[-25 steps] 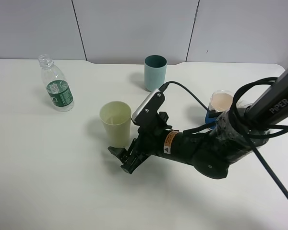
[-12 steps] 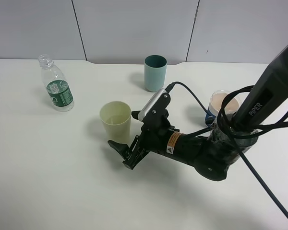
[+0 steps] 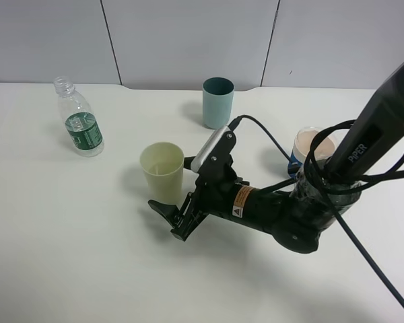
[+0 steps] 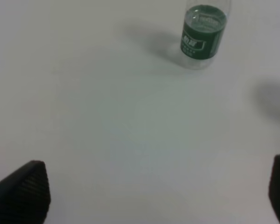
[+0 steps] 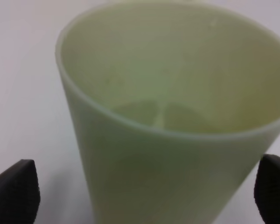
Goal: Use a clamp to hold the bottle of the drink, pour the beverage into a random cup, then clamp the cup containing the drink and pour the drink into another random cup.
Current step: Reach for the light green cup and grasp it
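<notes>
Overhead view: a white counter [image 3: 67, 256]. The bottle of the drink [image 3: 81, 124] stands uncapped at the far left. A teal cup [image 3: 217, 102] stands at the back, near the middle. The pale yellow-green tumbler [image 3: 162, 173] stands upright in front of it, well apart. The right arm [image 3: 276, 208] reaches low across the counter from the right, half hiding a blue-sleeved white cup [image 3: 310, 151]. The right jaws are spread wide at the tumbler, one finger in front of it and one behind, gripping nothing.

Left wrist view: the bottle [image 4: 203, 32] stands well away from the camera. The left jaws are wide apart, with only bare counter between the dark fingertips [image 4: 23, 189].

Right wrist view: the tumbler [image 5: 172, 121] fills the frame between the two fingertips [image 5: 14, 189], with a gap on each side. A shallow pool of the beverage [image 5: 163, 114] seems to lie at its bottom.

The step in hand looks like clamping the tumbler. It would go best with the cup centred, the jaws closing gently on its middle wall so the thin plastic does not buckle, and the cup kept upright until it is over the teal cup.
</notes>
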